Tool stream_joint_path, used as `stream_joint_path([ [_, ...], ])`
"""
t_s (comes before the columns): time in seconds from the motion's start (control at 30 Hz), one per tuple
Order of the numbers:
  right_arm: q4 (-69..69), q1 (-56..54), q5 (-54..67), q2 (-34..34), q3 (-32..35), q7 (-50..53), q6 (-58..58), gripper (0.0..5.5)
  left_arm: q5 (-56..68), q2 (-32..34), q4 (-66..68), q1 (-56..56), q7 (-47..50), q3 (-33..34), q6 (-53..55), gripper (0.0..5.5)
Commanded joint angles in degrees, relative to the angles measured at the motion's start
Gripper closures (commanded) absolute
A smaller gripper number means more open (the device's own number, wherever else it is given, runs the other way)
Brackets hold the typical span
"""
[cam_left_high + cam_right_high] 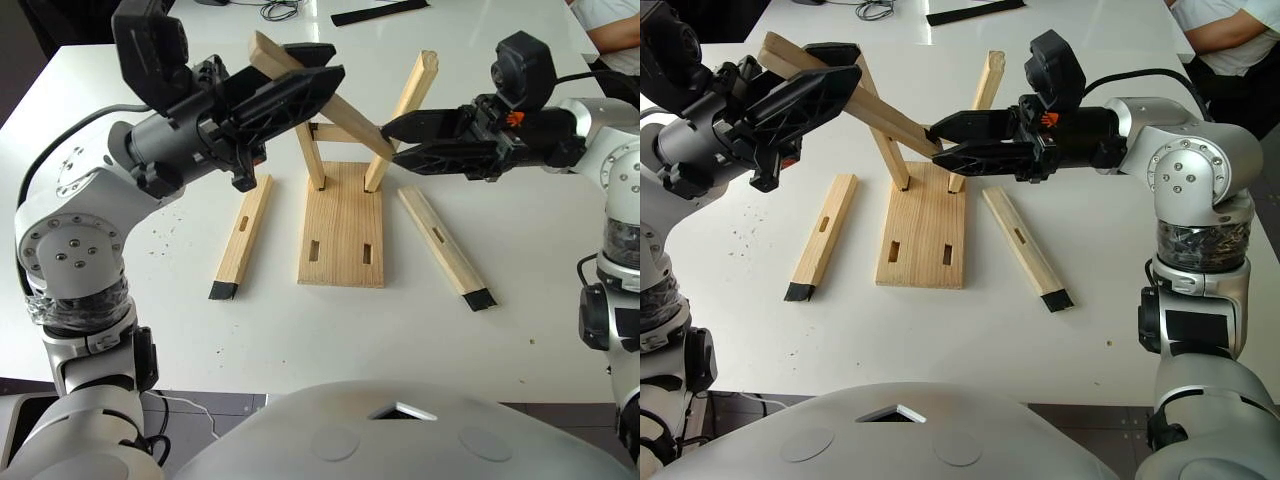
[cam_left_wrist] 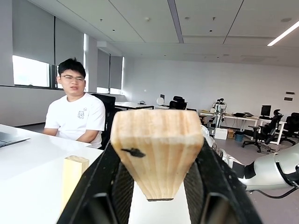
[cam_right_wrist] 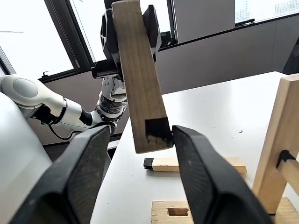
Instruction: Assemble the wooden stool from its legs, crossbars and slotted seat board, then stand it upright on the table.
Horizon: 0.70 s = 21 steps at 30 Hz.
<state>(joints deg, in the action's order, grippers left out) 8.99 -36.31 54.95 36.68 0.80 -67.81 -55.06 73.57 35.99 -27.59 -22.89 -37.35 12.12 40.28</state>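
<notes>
The slotted seat board (image 1: 342, 225) lies flat mid-table. Two legs (image 1: 405, 105) stand tilted in its far slots, joined by a crossbar (image 1: 338, 132). My left gripper (image 1: 318, 88) is shut on a second crossbar (image 1: 345, 108) held in the air above the board, slanting down to the right. That crossbar's black-tipped end (image 3: 156, 130) sits between the fingers of my open right gripper (image 1: 937, 143); one finger (image 3: 205, 177) is close beside the tip. Two loose pieces lie on the table, one left of the board (image 1: 243, 235) and one right (image 1: 445, 245).
A black strip (image 1: 378, 12) and some cables (image 1: 280, 8) lie at the white table's far edge (image 1: 470, 20). Bare table stretches in front of the board toward the near edge (image 1: 300, 385).
</notes>
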Motion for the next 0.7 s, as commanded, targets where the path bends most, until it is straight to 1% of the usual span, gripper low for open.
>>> stream_joint_path([
  [0.03,0.68,4.26,-2.46,-0.89,1.90,3.20,3.54,2.36,-8.44,4.57,2.68,1.95,-6.43,-0.61,-1.77,4.20],
  [0.07,1.53,6.16,-3.66,-1.23,2.02,4.36,5.06,2.14,-12.28,6.31,3.53,2.92,-9.23,-1.98,-2.97,4.20],
  [0.13,4.38,10.68,-4.19,-3.23,3.00,8.20,6.82,1.94,-18.37,9.47,5.97,5.42,-14.67,-4.66,-4.31,4.20],
  [0.23,9.58,17.29,-3.24,-7.69,4.60,14.64,9.04,1.94,-28.06,15.18,11.71,9.25,-23.07,-7.31,-8.75,4.20],
  [0.33,12.61,21.44,-2.58,-11.41,6.19,20.20,10.87,1.94,-37.21,19.12,21.28,8.65,-29.89,-8.91,-15.83,4.20],
  [0.4,14.04,23.73,-3.24,-13.17,6.64,23.26,12.34,1.94,-42.33,20.21,28.76,5.83,-34.44,-10.55,-21.41,4.20],
  [0.5,15.04,25.14,-3.82,-14.27,6.36,25.64,13.43,1.94,-46.65,20.37,37.45,1.84,-39.70,-11.33,-27.82,4.20],
  [0.6,15.45,25.51,-3.62,-14.40,6.25,26.76,13.91,1.94,-49.47,20.51,42.55,-0.37,-44.12,-11.68,-32.76,4.20],
  [0.7,16.03,26.16,-3.49,-14.49,6.52,27.82,14.47,1.94,-50.18,19.94,44.77,-1.62,-46.60,-11.28,-34.78,4.20],
])
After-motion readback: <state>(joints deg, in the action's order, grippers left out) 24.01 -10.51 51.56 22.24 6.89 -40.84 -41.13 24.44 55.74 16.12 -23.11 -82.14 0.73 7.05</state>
